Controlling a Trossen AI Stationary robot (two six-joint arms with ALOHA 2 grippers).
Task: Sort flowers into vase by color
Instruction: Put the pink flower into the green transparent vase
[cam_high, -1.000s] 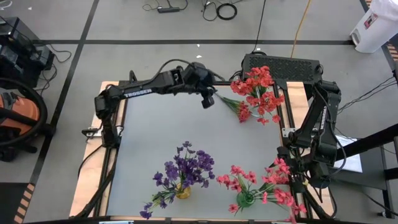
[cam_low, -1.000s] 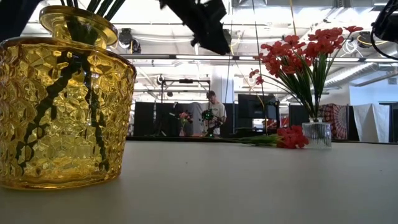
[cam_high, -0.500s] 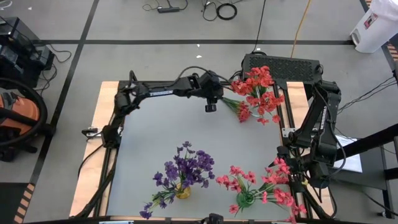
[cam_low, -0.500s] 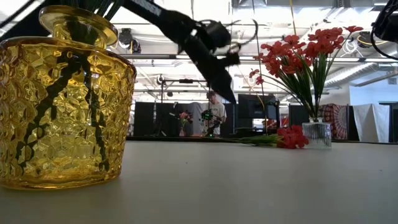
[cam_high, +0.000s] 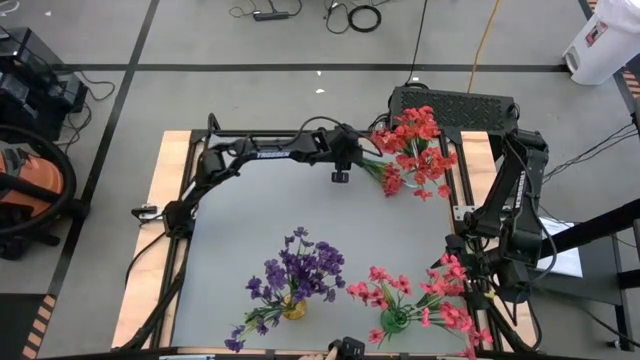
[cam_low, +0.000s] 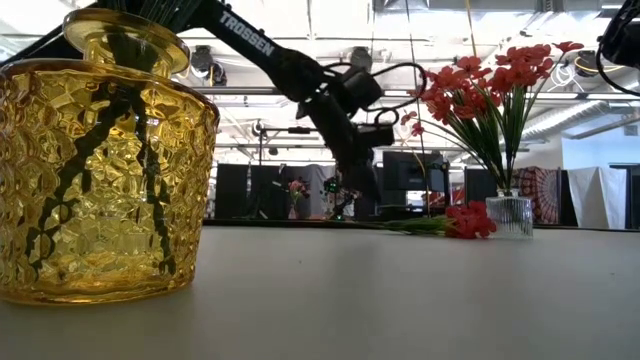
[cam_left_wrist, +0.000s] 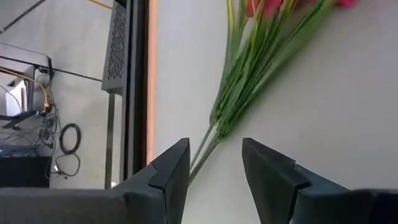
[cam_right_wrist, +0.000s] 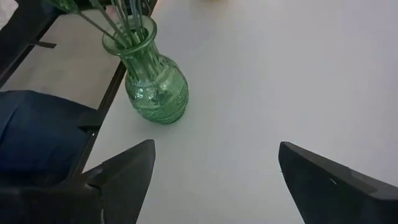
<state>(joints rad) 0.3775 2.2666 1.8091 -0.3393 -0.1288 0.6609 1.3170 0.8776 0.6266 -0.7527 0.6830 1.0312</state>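
three vases (cam_high: 294, 308) on grey table (cam_high: 240, 230); both arms' fingers (cam_left_wrist: 171, 171) spread, empty.

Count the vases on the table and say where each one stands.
3: a yellow vase with purple flowers at the near edge, a green vase with pink flowers beside it, and a clear vase with red flowers at the far right corner.

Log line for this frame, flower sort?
left end effector: open, descending toward green stem of loose red flower sprig | right end effector: open, idle near green glass vase
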